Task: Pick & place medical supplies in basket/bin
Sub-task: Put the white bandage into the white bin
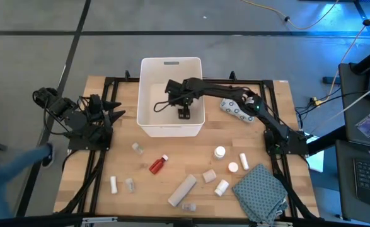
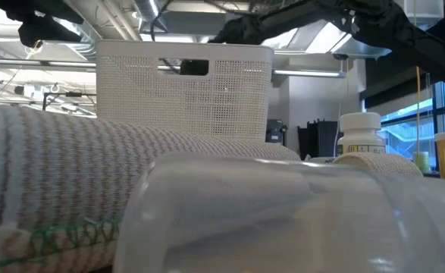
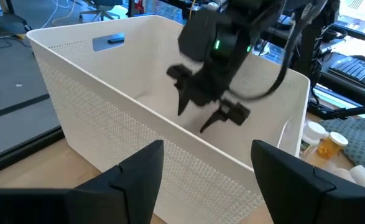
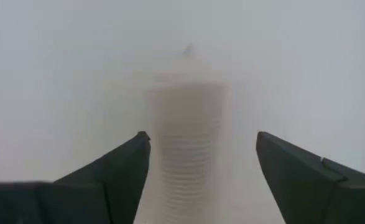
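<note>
**White roll lies under open jaws inside the tub**

White plastic walls surround the right gripper (image 1: 184, 114), which hangs inside the tub (image 1: 148, 69). Its jaws stand apart, holding nothing, and directly below them a white ribbed roll (image 4: 185, 146) lies on the tub floor. That piece looks placed already.

Risks from here, as I judge them: the jaws sit low between tall walls, so lifting out at a slant could catch a finger on the rim and drag or tip the tub. Dropping further would press onto the roll. Closing now could pick the roll straight back up.

The left gripper (image 3: 204, 177) waits beside the tub, jaws apart and empty, pointed at its near wall; a forward move would shove it.

Most supplies are well away from the right jaws, scattered on the counter (image 1: 103, 189) outside the tub: a red bottle (image 1: 159, 164), a small clear vial (image 1: 137, 148), several white bottles (image 1: 220, 152), a beige bandage roll and a dotted soft pack (image 1: 237, 110) lying under the right arm. Round bottles on their sides may roll when nudged.

Pale wood planks make up the counter, framed by black rails. A grey-teal cloth (image 1: 260, 192) sits at one corner. Around it is grey floor with cables, a desk with a keyboard, and a workshop ceiling with pipes and windows.
</note>
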`<control>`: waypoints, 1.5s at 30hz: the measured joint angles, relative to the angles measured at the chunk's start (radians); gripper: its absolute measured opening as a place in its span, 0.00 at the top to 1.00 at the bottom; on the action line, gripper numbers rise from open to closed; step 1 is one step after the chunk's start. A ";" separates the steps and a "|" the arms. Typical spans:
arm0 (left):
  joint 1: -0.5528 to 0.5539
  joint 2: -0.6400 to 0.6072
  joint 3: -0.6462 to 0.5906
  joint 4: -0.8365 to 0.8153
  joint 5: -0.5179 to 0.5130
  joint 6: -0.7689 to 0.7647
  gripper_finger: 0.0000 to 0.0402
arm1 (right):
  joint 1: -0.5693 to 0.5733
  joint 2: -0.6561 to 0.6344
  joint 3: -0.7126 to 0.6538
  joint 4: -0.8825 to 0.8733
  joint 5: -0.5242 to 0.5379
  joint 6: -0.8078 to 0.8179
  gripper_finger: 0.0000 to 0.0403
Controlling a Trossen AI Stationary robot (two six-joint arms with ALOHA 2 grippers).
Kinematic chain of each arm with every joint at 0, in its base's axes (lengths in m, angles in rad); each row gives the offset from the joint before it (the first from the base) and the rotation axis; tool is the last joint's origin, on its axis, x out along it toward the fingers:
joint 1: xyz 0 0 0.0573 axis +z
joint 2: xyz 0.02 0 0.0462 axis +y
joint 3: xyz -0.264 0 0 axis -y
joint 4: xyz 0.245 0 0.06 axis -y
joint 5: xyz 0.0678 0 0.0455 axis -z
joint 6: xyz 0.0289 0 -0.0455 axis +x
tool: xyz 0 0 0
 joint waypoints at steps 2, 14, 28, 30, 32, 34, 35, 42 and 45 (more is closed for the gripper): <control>0.000 0.000 0.000 0.000 0.000 0.000 0.42 | 0.000 0.000 0.061 -0.008 0.000 0.027 0.27; 0.000 0.000 0.000 0.000 -0.001 0.000 0.42 | 0.032 -0.064 0.157 0.025 0.002 0.049 0.27; 0.001 0.000 0.000 0.000 -0.001 0.006 0.42 | 0.165 -0.166 0.154 -0.037 0.009 0.103 0.27; 0.001 0.000 0.000 0.000 -0.002 0.016 0.42 | 0.195 -0.196 0.154 -0.052 0.032 0.105 0.28; 0.001 0.000 0.000 0.000 -0.004 0.018 0.42 | 0.228 -0.229 0.154 -0.065 0.048 0.110 0.30; 0.001 0.000 0.000 0.000 -0.010 0.018 0.42 | 0.265 -0.261 0.154 -0.077 0.074 0.131 0.31; 0.001 0.000 0.000 0.000 -0.010 0.020 0.42 | 0.284 -0.274 0.154 -0.081 0.086 0.140 0.32; 0.001 0.000 0.000 0.000 -0.010 0.034 0.42 | 0.424 -0.351 0.157 -0.117 0.014 0.238 0.34; 0.001 0.000 0.000 0.000 -0.008 0.034 0.42 | 0.498 -0.341 0.152 -0.125 0.005 0.230 0.34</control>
